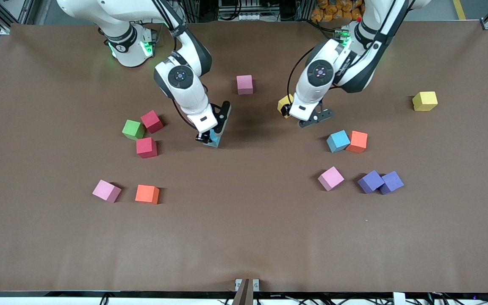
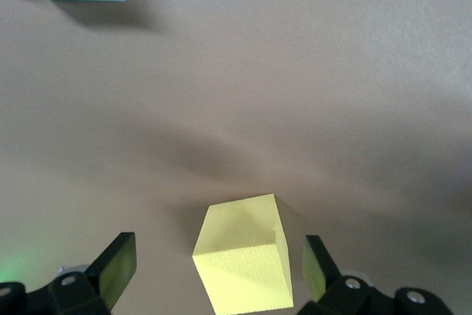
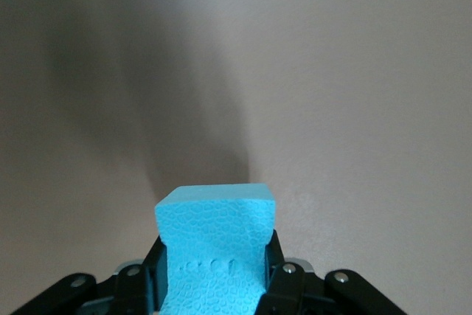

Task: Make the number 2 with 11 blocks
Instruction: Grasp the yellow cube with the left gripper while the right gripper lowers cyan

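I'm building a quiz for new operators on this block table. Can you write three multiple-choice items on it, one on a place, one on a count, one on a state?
1. What lies directly beside the green block?
A. a red block
B. a purple cube
C. an orange block

2. How many purple cubes are on the table?
A. none
B. two
C. four

3. What is the right gripper doing?
A. standing open over bare table
B. shut on a light blue block
C. shut on a pink block

Answers:
1. A: a red block touches the green one at the right arm's end of the table.
2. B: two purple cubes sit side by side.
3. B: the right wrist view shows the light blue block squeezed between the fingers, while the left gripper is open around a yellow block.
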